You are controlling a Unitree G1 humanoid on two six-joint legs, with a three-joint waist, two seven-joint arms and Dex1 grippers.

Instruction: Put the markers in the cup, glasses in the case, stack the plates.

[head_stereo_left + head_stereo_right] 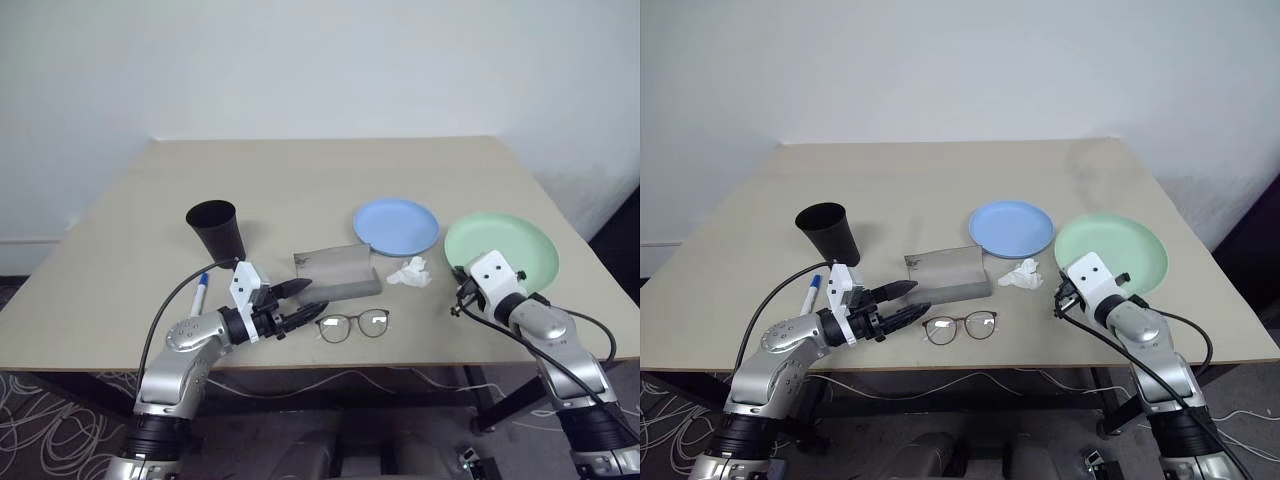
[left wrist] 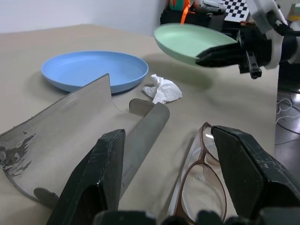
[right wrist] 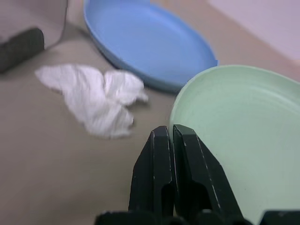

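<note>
My right gripper (image 3: 169, 136) is shut on the near rim of the mint green plate (image 1: 505, 248), which hangs tilted a little above the table (image 1: 300, 180). The light blue plate (image 1: 396, 226) lies flat to its left. My left gripper (image 1: 315, 298) stands open and level, with nothing between its fingers. It points at the grey case (image 1: 335, 270), which lies open, and at the wire-frame glasses (image 1: 353, 324) just in front of the case. The black cup (image 1: 216, 230) stands upright at the left. One blue-capped marker (image 1: 201, 293) lies near it, partly behind my left arm.
A crumpled white tissue (image 1: 410, 272) lies between the case and the green plate. The table's front edge runs just below the glasses. Cables hang under the table.
</note>
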